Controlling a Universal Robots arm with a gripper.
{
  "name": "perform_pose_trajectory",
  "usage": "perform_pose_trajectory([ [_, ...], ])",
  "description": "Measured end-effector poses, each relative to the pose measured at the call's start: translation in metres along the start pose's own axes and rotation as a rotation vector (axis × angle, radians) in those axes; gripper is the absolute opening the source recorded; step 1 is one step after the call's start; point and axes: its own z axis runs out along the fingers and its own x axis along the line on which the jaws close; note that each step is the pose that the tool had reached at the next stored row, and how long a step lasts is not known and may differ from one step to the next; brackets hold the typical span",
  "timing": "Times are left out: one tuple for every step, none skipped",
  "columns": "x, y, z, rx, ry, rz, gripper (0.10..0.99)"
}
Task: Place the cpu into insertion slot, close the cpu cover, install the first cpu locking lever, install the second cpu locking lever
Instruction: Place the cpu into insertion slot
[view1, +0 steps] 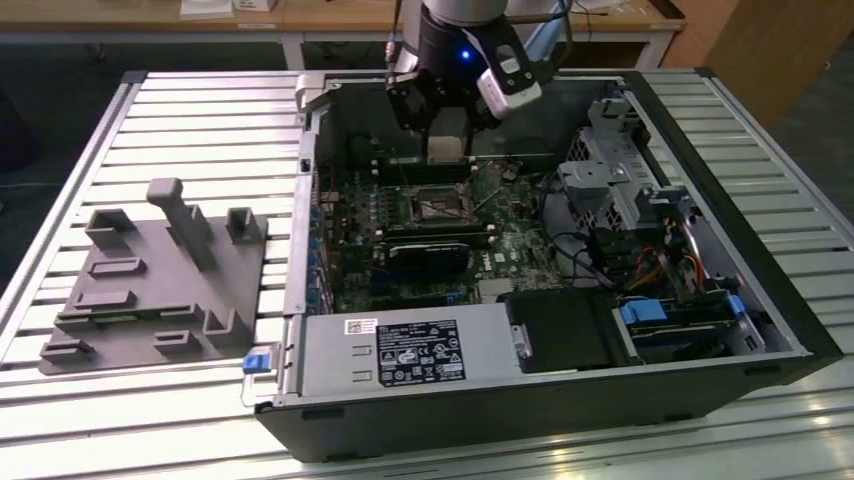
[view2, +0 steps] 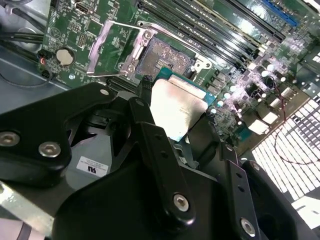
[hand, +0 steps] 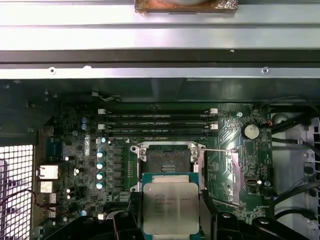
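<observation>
My gripper (view1: 447, 135) is shut on the cpu (view1: 445, 150), a silvery square chip with a green edge. It hangs inside the open computer case above the green circuit board. In the first wrist view the cpu (hand: 171, 206) sits between my black fingers (hand: 126, 221), just short of the insertion slot (hand: 167, 159), which lies bare with its dark centre showing. In the second wrist view the cpu (view2: 175, 107) hovers tilted near the insertion slot (view2: 164, 56). The cpu cover (view2: 111, 47), a thin metal frame, is swung open beside the socket. A thin wire lever (hand: 216, 149) stands free.
The case (view1: 747, 300) lies on a slatted metal table. Memory slots (hand: 157, 125) run beside the socket, and a black card (view1: 427, 250) lies on its other side. A drive cage (view1: 621, 170) and cables fill the exterior view's right. A grey fixture (view1: 154, 280) lies outside the case.
</observation>
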Motion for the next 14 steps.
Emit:
perform_pose_trajectory([
  [0.0, 0.0, 0.0007, 0.0, -0.0003, 0.001, 0.541],
  [0.0, -0.0001, 0.0013, 0.001, -0.0012, 0.01, 0.541],
  [0.0, -0.0001, 0.0019, 0.001, -0.0025, 0.025, 0.541],
  [0.0, -0.0002, 0.0026, 0.001, -0.0041, 0.043, 0.541],
  [0.0, -0.0003, 0.0033, 0.001, -0.0057, 0.061, 0.541],
  [0.0, -0.0003, 0.004, 0.002, -0.0072, 0.079, 0.541],
  [0.0, -0.0004, 0.0046, 0.002, -0.0089, 0.098, 0.541],
  [0.0, -0.0004, 0.0052, 0.002, -0.0104, 0.116, 0.541],
  [0.0, -0.0005, 0.0059, 0.002, -0.0121, 0.134, 0.541],
  [0.0, -0.0005, 0.0066, 0.003, -0.0137, 0.152, 0.541],
  [0.0, -0.0006, 0.0072, 0.003, -0.0152, 0.17, 0.541],
  [0.0, -0.0007, 0.0079, 0.003, -0.0167, 0.188, 0.541],
  [0.0, -0.0007, 0.0085, 0.003, -0.0183, 0.206, 0.541],
  [0.0, -0.0008, 0.0091, 0.003, -0.0198, 0.224, 0.541],
])
